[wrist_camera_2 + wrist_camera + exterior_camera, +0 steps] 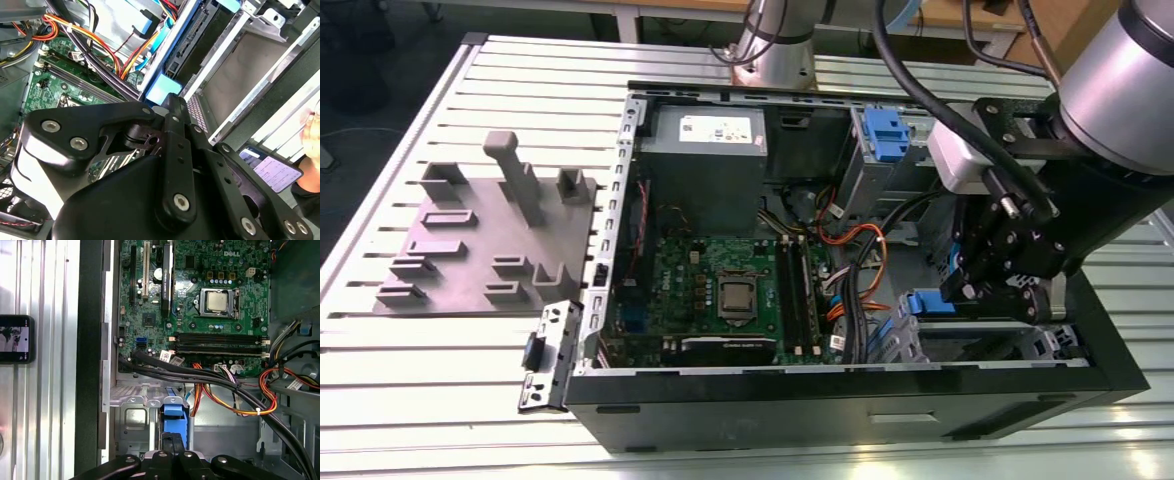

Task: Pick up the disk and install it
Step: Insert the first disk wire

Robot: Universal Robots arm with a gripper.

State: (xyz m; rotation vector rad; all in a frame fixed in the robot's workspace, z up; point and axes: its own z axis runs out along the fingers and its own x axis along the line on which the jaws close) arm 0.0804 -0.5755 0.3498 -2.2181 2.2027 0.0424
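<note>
Ribbed aluminium table [440,330], dark floor [374,60] beyond, wooden desk [680,8] behind, even indoor light

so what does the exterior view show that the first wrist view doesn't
Exterior view alone: the grey moulded fixture tray on the slatted table, the power supply box, the arm's silver base behind the case, and a detached black bracket at the case's corner.

First wrist view alone: a phone lying on the slats beside the case.

Both: the green motherboard with its processor socket, the orange cable bundle, and the gripper at the top of the drive bay at the disk's blue carrier.
</note>
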